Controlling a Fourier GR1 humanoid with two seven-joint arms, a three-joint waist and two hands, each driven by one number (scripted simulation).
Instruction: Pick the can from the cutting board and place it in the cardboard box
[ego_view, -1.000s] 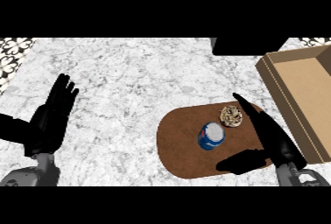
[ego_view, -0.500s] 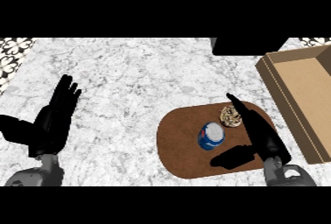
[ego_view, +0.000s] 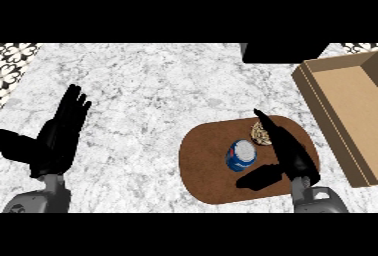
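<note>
You see the can (ego_view: 241, 154) standing on the board (ego_view: 203, 165), just left of your right hand (ego_view: 289, 150), whose fingers are straight and spread wide, thumb low, holding nothing. A cookie-like item (ego_view: 259, 134) sits partly behind the fingers. The box (ego_view: 325, 100) stands right of the board. Your left hand (ego_view: 60, 131) rests open at the left.

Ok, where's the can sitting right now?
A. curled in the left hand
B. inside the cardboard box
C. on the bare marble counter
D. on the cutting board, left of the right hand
D. The can stands on the brown cutting board, just left of the open right hand; the cardboard box at the right edge holds nothing visible, and the left hand is open over the counter at the left.
</note>
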